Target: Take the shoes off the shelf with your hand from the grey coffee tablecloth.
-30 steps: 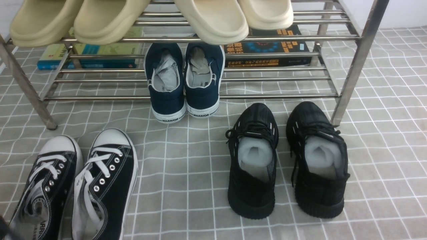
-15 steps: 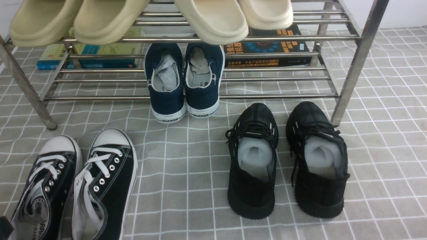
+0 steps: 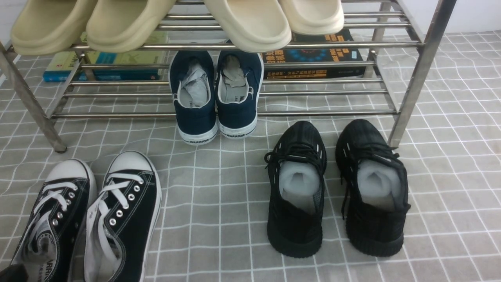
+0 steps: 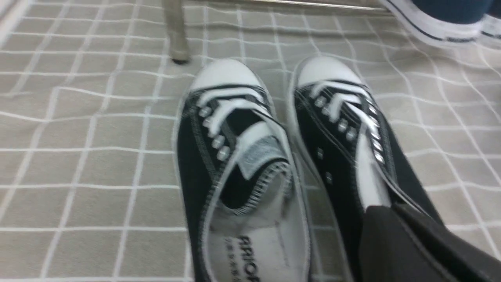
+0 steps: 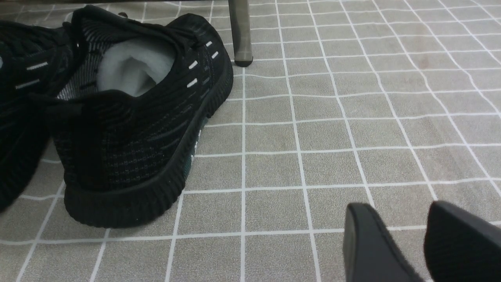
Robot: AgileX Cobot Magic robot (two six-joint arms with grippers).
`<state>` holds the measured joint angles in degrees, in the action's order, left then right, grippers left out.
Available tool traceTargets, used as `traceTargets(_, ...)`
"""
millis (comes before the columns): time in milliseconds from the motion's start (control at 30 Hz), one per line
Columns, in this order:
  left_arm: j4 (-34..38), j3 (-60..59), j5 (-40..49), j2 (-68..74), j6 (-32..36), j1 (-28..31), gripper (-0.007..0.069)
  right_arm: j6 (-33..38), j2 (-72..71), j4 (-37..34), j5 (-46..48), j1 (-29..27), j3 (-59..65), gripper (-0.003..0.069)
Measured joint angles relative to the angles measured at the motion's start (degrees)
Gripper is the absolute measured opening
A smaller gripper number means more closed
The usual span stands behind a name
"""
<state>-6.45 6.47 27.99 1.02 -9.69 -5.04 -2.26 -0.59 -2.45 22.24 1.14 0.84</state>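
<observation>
The shoes (image 3: 129, 211), black canvas with white laces and toe caps, stand side by side on the grey coffee tablecloth (image 3: 219, 196) at the front left, toes toward the shelf (image 3: 274, 113). In the left wrist view, the hand, my left gripper (image 4: 391, 209), is shut, its tip over the rear outer side of the shoes (image 4: 235, 156); I cannot tell whether it touches them. A dark bit of that arm (image 3: 11, 273) shows in the front view's lower left corner. My right gripper (image 5: 407, 235) stands open over bare cloth, holding nothing.
A navy pair (image 3: 215, 102) sits on the shelf's bottom tier, beige slippers (image 3: 156, 19) on the tier above, with books (image 3: 313, 58) behind. All-black knit sneakers (image 3: 336, 188) stand on the cloth by the shelf's right leg (image 5: 239, 35), beside my right gripper.
The dark part of my left arm has come further into the front view's lower left corner. The shoes and everything else have stayed put.
</observation>
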Motion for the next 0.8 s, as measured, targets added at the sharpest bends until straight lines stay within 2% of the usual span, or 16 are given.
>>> traceTargets(167, 0.4, -4.2, -2.6, -1.8, 1.0, 5.3, 0.0029, 0.0, 0.0, 0.0, 0.0, 0.0, 0.0, 0.0239)
traceTargets(800, 0.6, -7.5, -5.1, -1.8, 1.2, 5.5, 0.0041, 0.0, 0.0, 0.0, 0.0, 0.0, 0.0, 0.0239)
